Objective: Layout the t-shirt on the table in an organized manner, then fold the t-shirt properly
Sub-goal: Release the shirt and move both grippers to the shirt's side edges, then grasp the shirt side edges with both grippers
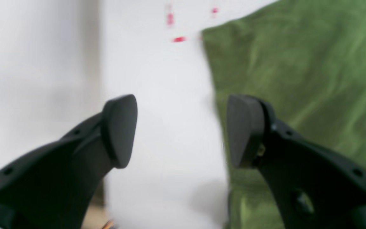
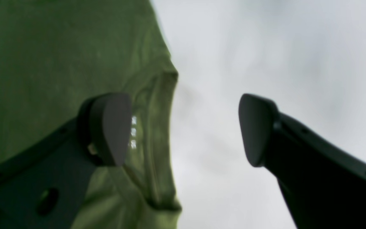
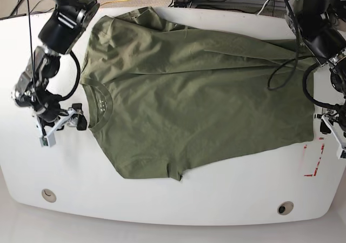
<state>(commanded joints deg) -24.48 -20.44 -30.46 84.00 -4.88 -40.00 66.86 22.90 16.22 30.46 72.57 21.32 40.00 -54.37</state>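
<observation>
The olive-green t-shirt [image 3: 189,97] lies spread flat on the white table [image 3: 162,200], collar [image 3: 100,105] to the left and hem to the right. My right gripper [image 2: 183,128] is open beside the collar [image 2: 154,127]; one finger [image 2: 110,127] hangs over the cloth, the other over bare table. In the base view this right gripper [image 3: 80,122] sits just left of the collar. My left gripper [image 1: 183,130] is open astride the hem edge of the t-shirt [image 1: 297,79], one finger [image 1: 245,130] above the fabric. Nothing is held between either pair of fingers.
Red tape marks [image 3: 313,162] lie on the table near the hem corner, also seen as red tape [image 1: 179,39]. Two grommet holes [image 3: 48,195] [image 3: 285,207] sit near the front edge. Cables [image 3: 286,65] trail over the shirt's far right part.
</observation>
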